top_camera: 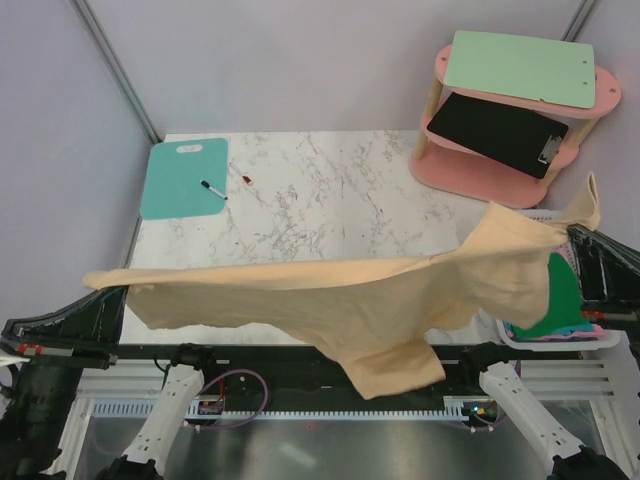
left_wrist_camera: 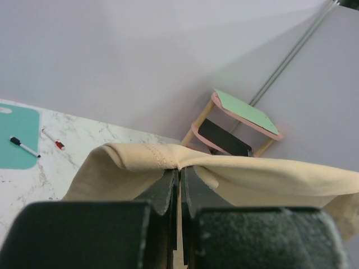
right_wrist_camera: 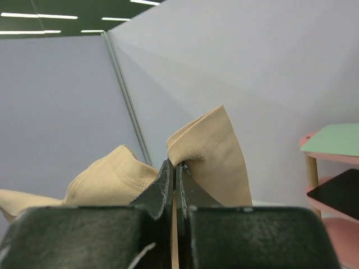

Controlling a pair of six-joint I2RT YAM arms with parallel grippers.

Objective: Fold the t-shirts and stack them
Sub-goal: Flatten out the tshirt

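Observation:
A light tan t-shirt (top_camera: 350,300) hangs stretched in the air over the table's near edge, one sleeve drooping at the bottom middle. At the far left, my left gripper (top_camera: 105,283) is shut on the shirt's hem; the left wrist view shows the tan cloth (left_wrist_camera: 269,179) pinched at the left gripper's tips (left_wrist_camera: 180,168). At the right, my right gripper (top_camera: 572,232) is shut on the other end, held higher. The right wrist view shows a fold of cloth (right_wrist_camera: 219,151) clamped in the right gripper (right_wrist_camera: 175,163). More t-shirts, green (top_camera: 562,298) over pink and blue, lie in a basket at the right, partly hidden by the tan shirt.
A teal board (top_camera: 185,178) with a marker (top_camera: 213,190) lies at the table's back left, a small red item (top_camera: 246,179) beside it. A pink three-tier shelf (top_camera: 470,175) at the back right carries a mint clipboard (top_camera: 520,68) and a black clipboard (top_camera: 498,133). The white basket (top_camera: 545,343) sits at the right edge.

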